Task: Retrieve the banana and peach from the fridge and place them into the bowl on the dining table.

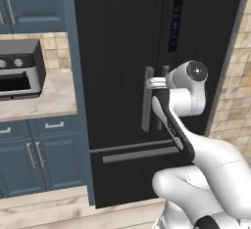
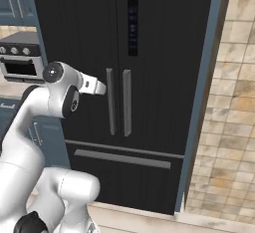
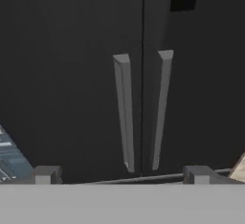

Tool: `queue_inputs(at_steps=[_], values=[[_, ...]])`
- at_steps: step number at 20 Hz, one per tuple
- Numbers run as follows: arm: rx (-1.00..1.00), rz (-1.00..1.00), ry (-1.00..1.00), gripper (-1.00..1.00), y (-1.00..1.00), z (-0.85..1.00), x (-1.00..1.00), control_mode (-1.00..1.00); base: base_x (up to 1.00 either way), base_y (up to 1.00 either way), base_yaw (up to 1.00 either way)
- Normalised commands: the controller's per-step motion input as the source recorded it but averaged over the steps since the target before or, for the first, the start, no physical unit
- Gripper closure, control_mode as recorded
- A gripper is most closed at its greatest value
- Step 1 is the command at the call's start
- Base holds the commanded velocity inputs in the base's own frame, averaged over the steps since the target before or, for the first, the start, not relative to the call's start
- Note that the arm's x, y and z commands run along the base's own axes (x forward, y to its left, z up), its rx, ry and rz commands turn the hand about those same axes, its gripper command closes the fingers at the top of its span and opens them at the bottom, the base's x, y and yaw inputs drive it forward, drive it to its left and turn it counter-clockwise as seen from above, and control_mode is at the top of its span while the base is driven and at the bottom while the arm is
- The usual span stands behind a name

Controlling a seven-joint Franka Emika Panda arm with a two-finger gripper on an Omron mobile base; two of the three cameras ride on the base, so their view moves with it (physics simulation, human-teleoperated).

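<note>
The tall black fridge [image 1: 117, 52] [image 2: 164, 53] [image 3: 72, 74] stands with both doors shut. Its two long grey handles [image 3: 124, 113] [image 3: 160, 108] run side by side down the middle. My gripper [image 1: 151, 82] [image 2: 102, 88] [image 3: 122, 174] is open and holds nothing. It points at the doors at handle height, just short of the left handle [image 1: 146, 101] [image 2: 110, 102]. In the hand view the fingertips [image 3: 45, 174] stand wide apart, with both handles between them. The banana, the peach, the bowl and the dining table are out of view.
A dark toaster oven [image 1: 19, 71] sits on a beige counter [image 1: 54, 101] left of the fridge, above blue-grey cabinets [image 1: 39, 154]. A beige tiled wall [image 2: 229, 127] flanks the fridge's right side. A lower drawer with a grey bar handle [image 2: 122, 158] runs below the doors.
</note>
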Motion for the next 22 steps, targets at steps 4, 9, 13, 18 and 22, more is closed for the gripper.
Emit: queue_inputs(at_steps=[4, 9, 13, 18, 22], values=[[0.07, -0.01, 0.21, -1.00, -0.18, 0.00, 0.45, -1.00, 0.00, 0.00, 0.00], [0.00, 0.01, 0.23, -1.00, 0.00, 0.00, 0.63, -1.00, 0.00, 0.00, 0.00], [0.00, 0.03, 0.10, -1.00, 0.02, -0.08, 0.65, -1.00, 0.00, 0.00, 0.00], [0.00, 0.04, -0.03, -1.00, 0.00, -0.29, 0.50, -1.00, 0.00, 0.00, 0.00], [-0.02, 0.05, -0.19, -1.00, 0.00, -0.51, 0.42, -1.00, 0.00, 0.00, 0.00]])
